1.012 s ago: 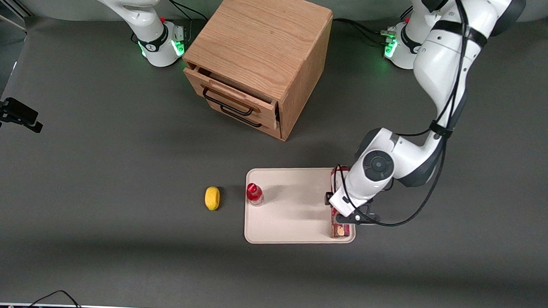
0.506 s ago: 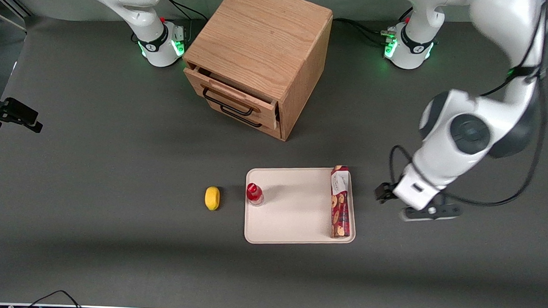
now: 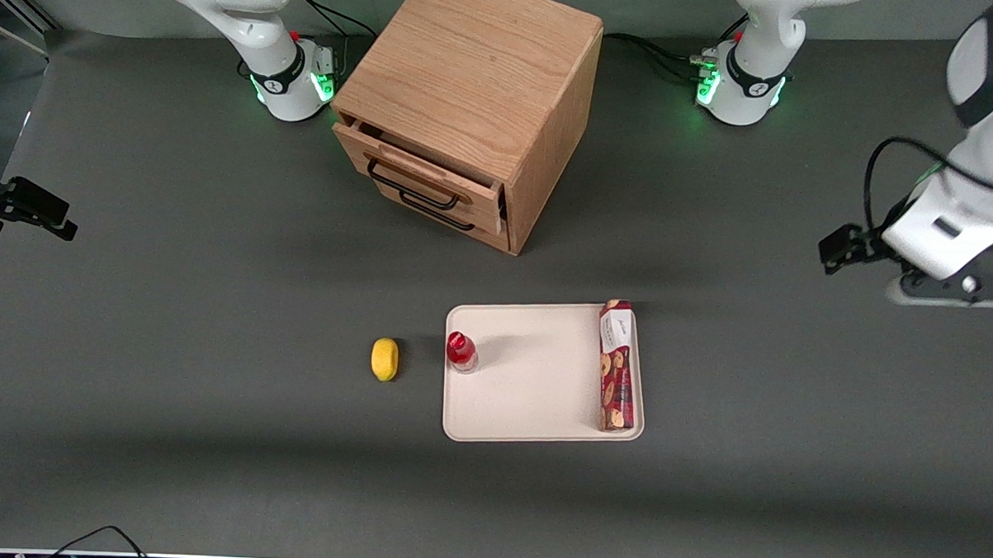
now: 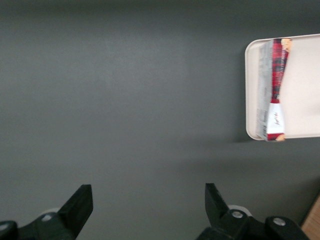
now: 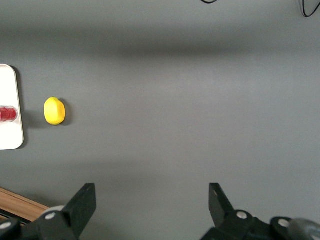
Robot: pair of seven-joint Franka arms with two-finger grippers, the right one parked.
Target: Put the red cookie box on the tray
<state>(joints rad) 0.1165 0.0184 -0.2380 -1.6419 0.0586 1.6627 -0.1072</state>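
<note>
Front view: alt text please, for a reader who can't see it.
A red cookie box lies on a cream tray along the edge toward the working arm's end, with a small red-capped bottle standing at the tray's edge toward the parked arm's end. The left gripper hangs open above bare table, apart from the tray. A yellow lemon and a wooden drawer cabinet also sit on the table.

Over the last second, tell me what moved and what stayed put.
The tool has let go of the red cookie box and pulled away, up and toward the working arm's end of the table; it now hangs open over bare table. The box stays lying along the tray edge. The red-capped bottle, yellow lemon and wooden cabinet have not moved.
</note>
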